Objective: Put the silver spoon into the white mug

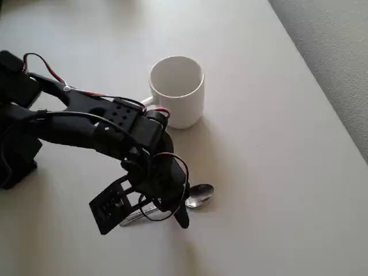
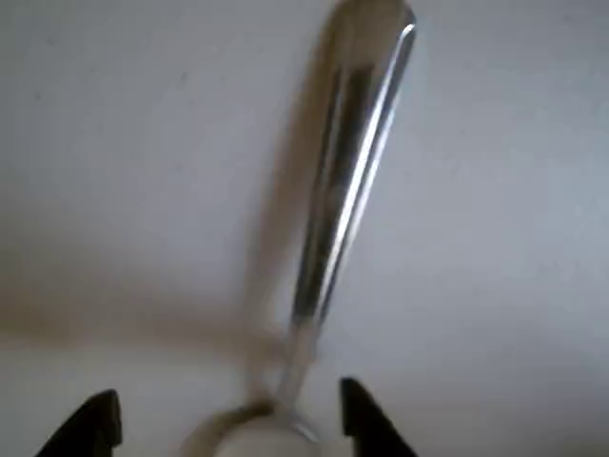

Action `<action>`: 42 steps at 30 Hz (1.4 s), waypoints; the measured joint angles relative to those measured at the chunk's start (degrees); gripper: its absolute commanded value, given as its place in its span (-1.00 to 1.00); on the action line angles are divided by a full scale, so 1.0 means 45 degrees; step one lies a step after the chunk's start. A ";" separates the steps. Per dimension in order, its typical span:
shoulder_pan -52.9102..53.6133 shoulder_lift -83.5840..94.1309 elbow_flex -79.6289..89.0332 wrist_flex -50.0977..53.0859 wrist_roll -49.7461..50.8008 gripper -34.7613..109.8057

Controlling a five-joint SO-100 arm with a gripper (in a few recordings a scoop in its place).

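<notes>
The silver spoon lies flat on the pale table in the overhead view, its bowl to the right and its handle running left under my arm. In the wrist view the spoon's handle stretches away up the picture, and its neck passes between my two black fingertips. My gripper is open, straddling the spoon near the bowl without clamping it. From overhead my gripper hangs low over the spoon's middle. The white mug stands upright and empty behind the gripper, its handle pointing left toward the arm.
The table's right edge runs diagonally, with grey floor beyond it. My arm's black base occupies the left side. Bare tabletop lies right of the spoon and the mug.
</notes>
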 measured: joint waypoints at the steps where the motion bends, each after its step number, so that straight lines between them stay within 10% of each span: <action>1: 0.0000 -0.0039 -0.0020 0.0078 0.0000 -0.18; 42: 0.0312 -0.5820 -0.8945 0.5000 -0.0605 -0.54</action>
